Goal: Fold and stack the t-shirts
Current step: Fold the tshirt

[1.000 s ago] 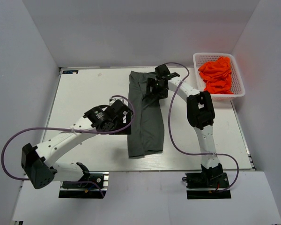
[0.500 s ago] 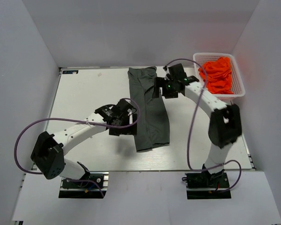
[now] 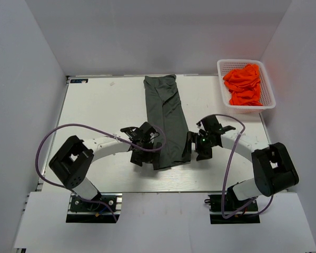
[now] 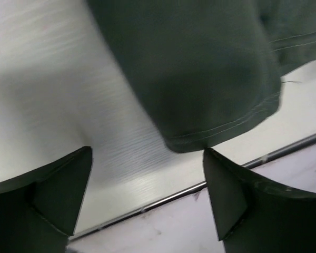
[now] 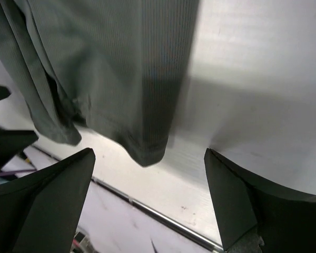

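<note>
The white desk (image 3: 95,116) is the biggest thing here, smooth with a faint brushed grain in the wrist views. On its middle lies the dark grey t-shirt (image 3: 166,118), folded lengthwise into a long narrow strip running from the far edge towards the near one. At the far right corner sits a white lattice basket (image 3: 269,107) holding the orange t-shirts (image 3: 245,84) in a crumpled heap.

The left gripper (image 3: 151,152) hangs at the strip's near left corner and the right gripper (image 3: 194,146) at its near right corner. Both have their jaws spread wide and hold nothing, with a corner of the cloth lying between each pair of fingers.

The likely next move is to pinch both near corners and carry them to the far end. The strip has several layers, so a shallow bite may take only the top one and pull the fold open. The right wrist view shows loose folds bunched along one side that could drag or slip out. An uneven lift by the two arms would skew the strip. The near hem also lies close to the desk's near edge, so it could slide off.

The cloth is soft, fine-ribbed knit, matt and limp. Its hem (image 4: 226,124) is rounded at the corner with a double line of stitching.
</note>
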Controlling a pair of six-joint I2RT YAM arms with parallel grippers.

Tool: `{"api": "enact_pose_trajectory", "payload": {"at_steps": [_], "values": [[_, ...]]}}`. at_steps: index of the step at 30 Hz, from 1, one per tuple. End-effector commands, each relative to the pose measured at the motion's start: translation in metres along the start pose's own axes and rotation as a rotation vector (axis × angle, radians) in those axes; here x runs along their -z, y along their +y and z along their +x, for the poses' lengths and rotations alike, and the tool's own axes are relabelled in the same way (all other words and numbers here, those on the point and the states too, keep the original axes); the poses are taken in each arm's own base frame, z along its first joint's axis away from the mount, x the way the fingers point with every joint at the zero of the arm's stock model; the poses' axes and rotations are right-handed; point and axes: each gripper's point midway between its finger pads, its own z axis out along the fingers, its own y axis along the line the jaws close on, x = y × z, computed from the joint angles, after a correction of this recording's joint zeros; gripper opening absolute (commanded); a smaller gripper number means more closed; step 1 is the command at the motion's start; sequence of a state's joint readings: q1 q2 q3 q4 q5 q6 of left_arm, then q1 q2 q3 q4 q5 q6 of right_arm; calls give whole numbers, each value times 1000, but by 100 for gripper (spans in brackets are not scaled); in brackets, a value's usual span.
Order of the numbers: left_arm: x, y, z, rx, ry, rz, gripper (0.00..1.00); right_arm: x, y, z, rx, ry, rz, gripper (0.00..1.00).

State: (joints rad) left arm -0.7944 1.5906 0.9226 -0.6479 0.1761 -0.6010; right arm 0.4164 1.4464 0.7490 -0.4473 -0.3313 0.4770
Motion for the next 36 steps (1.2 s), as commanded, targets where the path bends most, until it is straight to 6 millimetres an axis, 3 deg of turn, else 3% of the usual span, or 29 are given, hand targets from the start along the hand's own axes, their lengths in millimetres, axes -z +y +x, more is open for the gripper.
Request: {"api": "enact_pose_trajectory", "payload": {"at_steps": [1,6,8,9,11,12,14,15,17,22,24,29,34,36], "values": [[-5,-24,-7,-56,-32,133,93,5,24,2,-2,-18,-137,90],[-16,-21,2,-58,2,127,75,-6,13,17,-33,24,-125,90],[-17,-20,-1,-60,-13,122,68,-11,11,20,-47,17,-131,86],[-17,-20,-1,-60,-13,122,63,-13,9,21,-54,21,-128,74],[-24,-19,-1,-59,-10,120,60,-16,8,18,-54,9,-130,68],[-25,-21,2,-42,-1,135,50,-17,6,17,-66,7,-121,57],[-29,-25,7,-31,37,165,46,-22,1,15,-70,-3,-97,48],[-32,-25,7,-30,41,163,41,-23,-2,13,-70,-11,-81,38],[-35,-25,11,-36,51,159,37,-26,-5,12,-82,-20,-62,32],[-33,-29,12,-23,57,159,10,-33,-14,20,-83,-8,-45,0],[-34,-29,10,-9,63,144,0,-33,-13,24,-68,2,-65,0],[-17,-34,12,42,84,138,0,-21,-7,53,-42,74,-110,0],[-3,-27,38,99,132,129,0,2,1,88,-55,104,-157,0],[3,-33,49,106,178,153,0,3,-1,106,-89,133,-164,0]]}}
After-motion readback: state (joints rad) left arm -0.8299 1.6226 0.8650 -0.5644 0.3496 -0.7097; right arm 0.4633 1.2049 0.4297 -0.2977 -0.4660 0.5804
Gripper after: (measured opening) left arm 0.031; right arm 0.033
